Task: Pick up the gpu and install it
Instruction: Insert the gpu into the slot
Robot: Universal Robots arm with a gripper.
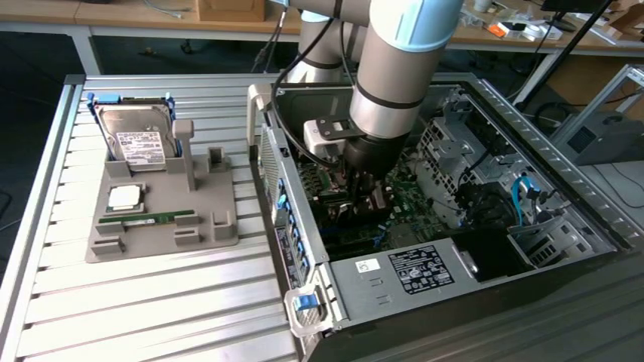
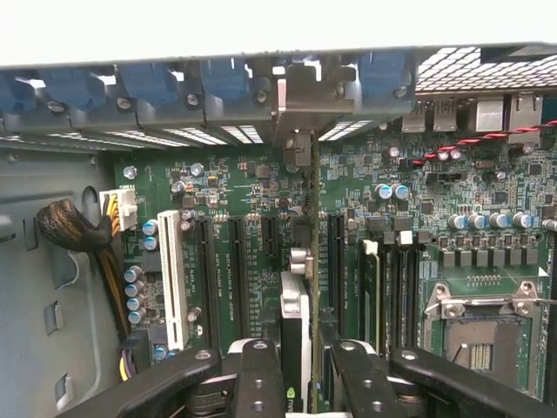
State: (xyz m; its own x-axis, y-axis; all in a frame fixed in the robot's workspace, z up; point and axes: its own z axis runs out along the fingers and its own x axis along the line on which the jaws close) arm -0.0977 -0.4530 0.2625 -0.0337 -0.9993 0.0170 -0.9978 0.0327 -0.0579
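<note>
Pincer (image 2: 300,370) clamps gpu (image 2: 298,261) edge-on over motherboard (image 2: 235,187); lettering unreadable.

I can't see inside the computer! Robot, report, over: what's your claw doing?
Gripper shut on the gpu, inside the open computer case. Card edge-on, upright over motherboard slots. Nothing visibly blocking. Over.

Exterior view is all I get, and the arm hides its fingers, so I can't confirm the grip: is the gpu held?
Observer: Yes. In the wrist view the gripper is shut on the gpu, which is seen edge-on.
Operator: Where's its bracket?
Observer: Its silver bracket points toward the blue latches.
Operator: Is the CPU socket filled?
Observer: No, the CPU socket is empty.
</note>
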